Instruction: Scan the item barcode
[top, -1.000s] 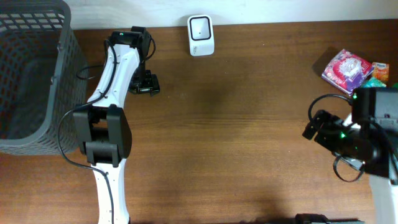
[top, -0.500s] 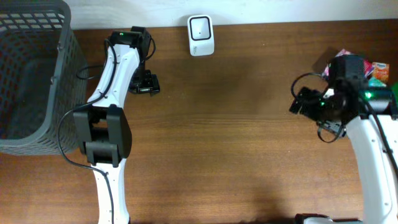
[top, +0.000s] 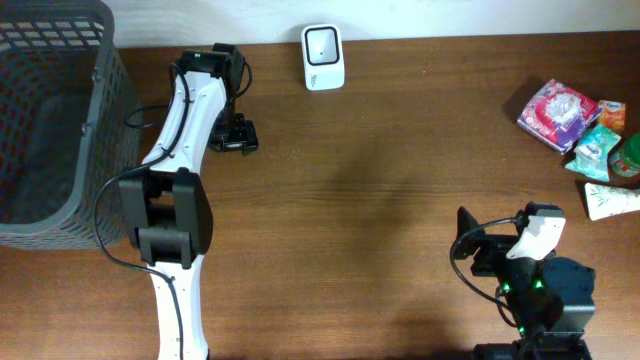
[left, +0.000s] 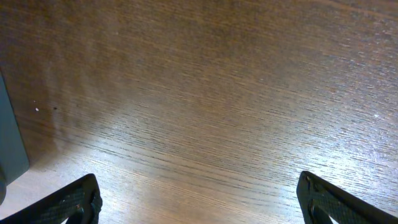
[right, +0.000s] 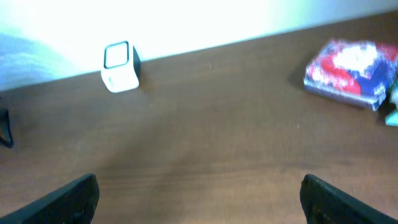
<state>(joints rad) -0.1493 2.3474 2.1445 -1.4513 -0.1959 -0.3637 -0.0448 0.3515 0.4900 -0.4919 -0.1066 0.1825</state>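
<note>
The packet (top: 556, 112), pink and red, is lying flat near the far right corner of the table (top: 400, 200), with smaller packs (top: 598, 148) just beside it; nothing is gripping it. The right claw (right: 199, 200) is hanging well apart from it over bare wood near the front edge, fingers spread wide and empty. The scanner (top: 323, 57) is standing upright at the far edge, well left of the packet. The left claw (left: 199, 208) is hovering left of the scanner, also spread and empty, with the basket (top: 60, 130) beyond it. The crowding looks like the main risk: a wide claw coming down may be catching a neighbour or shoving the packet toward the edge. Where the barcode is I cannot tell, so the packet may be reaching the scanner wrong face out.
</note>
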